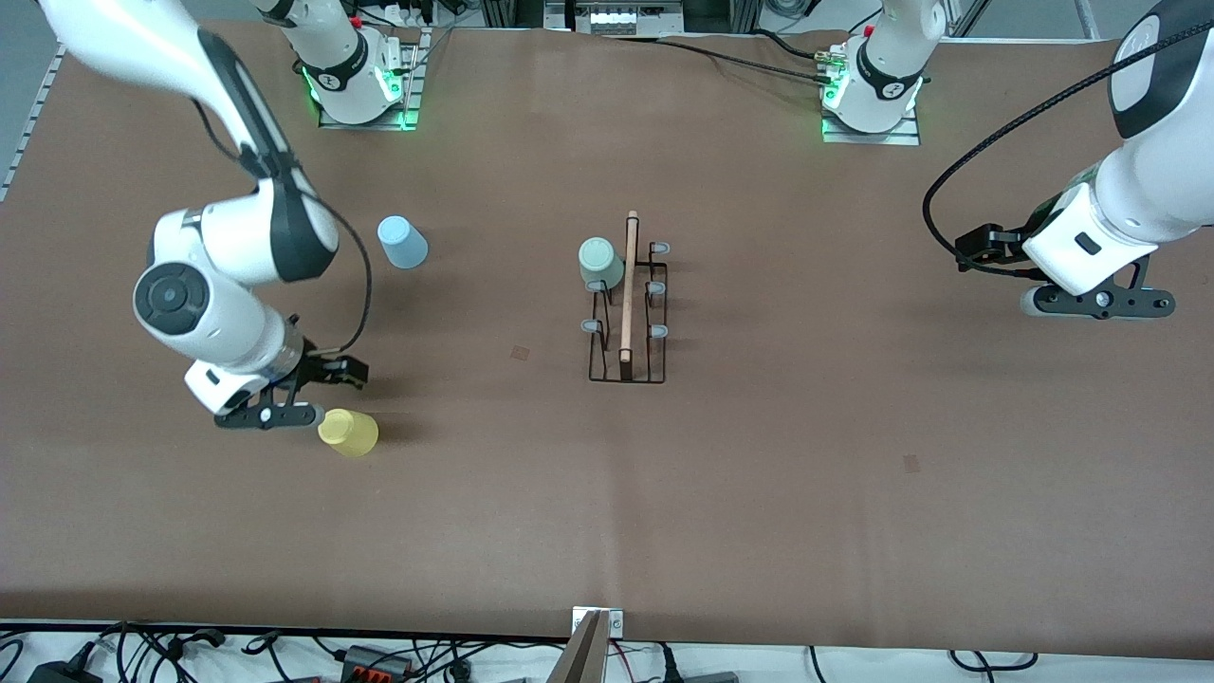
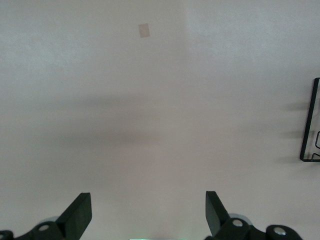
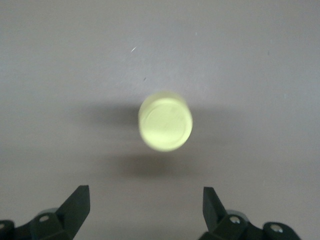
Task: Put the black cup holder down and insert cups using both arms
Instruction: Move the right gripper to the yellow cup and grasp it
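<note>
right gripper [image 3: 145, 212]: low, fingers spread | left gripper [image 2: 148, 215]: raised (waiting), fingers spread

Brown paper-covered table [image 1: 759, 493], pale floor at edges, tangled cables [image 1: 190, 655] along near edge

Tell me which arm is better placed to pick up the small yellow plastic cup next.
The right arm. Its right gripper hangs open just beside the small yellow plastic cup, which sits centred ahead of its fingers. The left gripper waits open at the left arm's end of the table, over bare surface.
</note>
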### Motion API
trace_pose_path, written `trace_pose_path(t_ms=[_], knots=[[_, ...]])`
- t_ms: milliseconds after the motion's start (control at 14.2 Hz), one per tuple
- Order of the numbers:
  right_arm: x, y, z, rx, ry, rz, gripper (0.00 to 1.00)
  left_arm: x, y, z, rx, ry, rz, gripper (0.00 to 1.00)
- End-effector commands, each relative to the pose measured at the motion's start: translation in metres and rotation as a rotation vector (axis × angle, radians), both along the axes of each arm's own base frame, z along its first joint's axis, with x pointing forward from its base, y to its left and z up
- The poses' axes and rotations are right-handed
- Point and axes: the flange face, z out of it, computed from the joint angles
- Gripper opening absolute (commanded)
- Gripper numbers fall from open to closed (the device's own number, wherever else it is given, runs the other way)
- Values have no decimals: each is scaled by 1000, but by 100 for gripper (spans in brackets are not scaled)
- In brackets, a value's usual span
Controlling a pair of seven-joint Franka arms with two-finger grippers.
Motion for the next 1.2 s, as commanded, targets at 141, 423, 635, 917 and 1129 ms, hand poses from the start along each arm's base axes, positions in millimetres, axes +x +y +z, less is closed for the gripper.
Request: trace_pose_path(t_ms=[141,423,635,917,1129], knots=[[18,-16,-40,31,-94,72,100,2,0,4,-22,-7,-13,100],[20,-13,-59,46,-118,74,100,3,0,4,-23,-8,-14,100],[19,-12,-75,52,-122,82,100,2,0,4,-22,-7,-13,100],[19,-13,-81,53,-123,106,55,3,0,3,-23,-5,-13,100],[20,-10,-74,51,-133,118,9,3,0,3,-23,-5,-13,100]])
